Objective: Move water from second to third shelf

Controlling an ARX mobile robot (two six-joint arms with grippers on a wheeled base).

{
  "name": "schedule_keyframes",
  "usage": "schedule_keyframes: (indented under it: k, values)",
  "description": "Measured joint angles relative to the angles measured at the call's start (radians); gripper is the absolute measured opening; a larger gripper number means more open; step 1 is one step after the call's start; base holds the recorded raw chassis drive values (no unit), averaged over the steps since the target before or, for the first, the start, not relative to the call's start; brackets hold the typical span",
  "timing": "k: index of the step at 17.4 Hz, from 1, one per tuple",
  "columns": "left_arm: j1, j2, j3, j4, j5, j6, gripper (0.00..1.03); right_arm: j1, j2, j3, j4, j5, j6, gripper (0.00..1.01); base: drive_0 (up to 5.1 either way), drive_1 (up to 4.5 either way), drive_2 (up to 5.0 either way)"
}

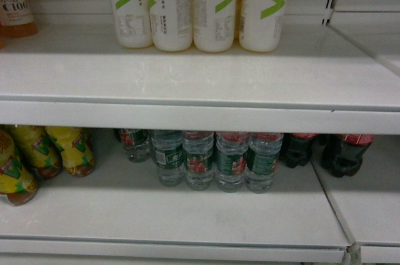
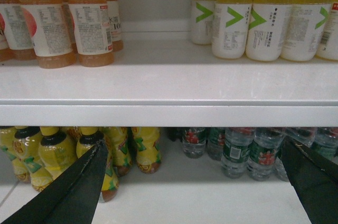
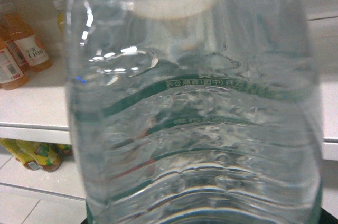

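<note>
A: Start at the left of the head view. What stands there?

B: On the upper shelf (image 1: 187,77), an orange drink bottle (image 1: 14,2) at the far left edge, then four yellow bottles with green chevron labels (image 1: 197,9) near the back. Under it, on the lower shelf (image 1: 156,215), yellow tea bottles (image 1: 44,152) at the left, a row of water bottles (image 1: 215,159) with green labels toward the middle, and dark cola bottles (image 1: 328,149) at the right. No arm shows in this view.

A: And the left wrist camera?

B: It sees the same two boards from further left: more orange juice bottles (image 2: 63,18) on top, which the head view mostly cuts off. The left gripper (image 2: 195,182) has its two dark fingers (image 2: 79,187) spread wide at the bottom corners of the picture, with nothing between them.

A: Where is the water being moved?

B: Only the right wrist camera shows it. A clear ribbed water bottle (image 3: 195,129) fills that picture, very close to the lens, in front of the shelf edge. The right gripper's fingers are hidden behind it, so I cannot tell how far they are closed or whether they hold it.
</note>
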Motion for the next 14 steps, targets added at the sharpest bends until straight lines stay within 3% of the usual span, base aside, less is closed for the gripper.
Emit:
schedule_keyframes:
  k: [9, 14]
  values:
    - [0.0, 0.0, 0.0, -0.001, -0.001, 0.0, 0.98, 0.0, -0.001, 0.001, -0.005, 0.0, 0.0, 0.42, 0.0, 0.0, 0.0]
    - [0.0, 0.0, 0.0, -0.003, -0.001, 0.0, 0.98, -0.001, -0.001, 0.0, -0.003, 0.01, 0.0, 0.42, -4.6, 2.54, 2.5]
